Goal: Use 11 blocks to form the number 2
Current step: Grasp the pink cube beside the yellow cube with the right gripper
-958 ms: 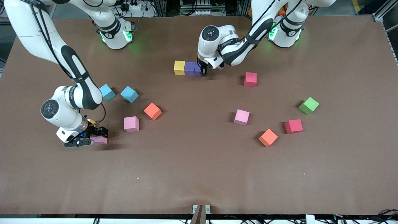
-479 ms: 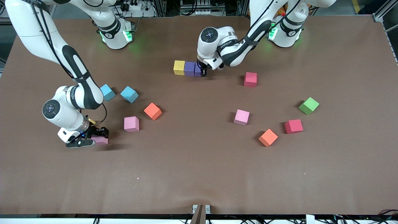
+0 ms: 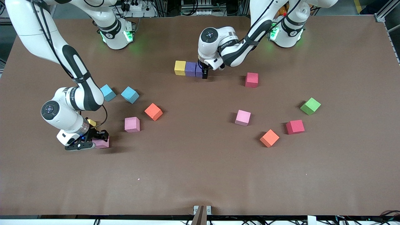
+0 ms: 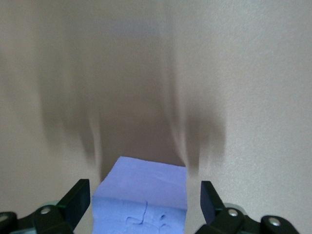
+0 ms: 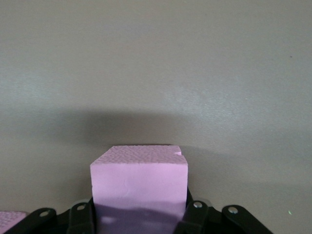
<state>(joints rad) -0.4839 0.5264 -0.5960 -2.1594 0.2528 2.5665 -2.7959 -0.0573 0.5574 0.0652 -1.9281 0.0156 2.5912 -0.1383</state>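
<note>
I see a touching row of yellow cube (image 3: 180, 67) and two purple cubes (image 3: 191, 69), the other blocks (image 3: 242, 117) scattered loose, one pink cube (image 5: 139, 183) pinched at table level.

On my tabletop (image 3: 200, 175) a row of three cubes (image 3: 189, 68) lies touching, close to the arms' bases; my left end effector (image 3: 202, 71) straddles the row's end cube (image 4: 141, 195) on the side toward the left arm's end, fingers standing clear of it; my right end effector (image 3: 95, 139) grips the clamped cube (image 3: 102, 143), which rests on the tabletop toward the right arm's end, nearer the front camera than the row; five scattered cubes (image 3: 242, 117) lie toward the left arm's end, all nearer the front camera than the row.
</note>
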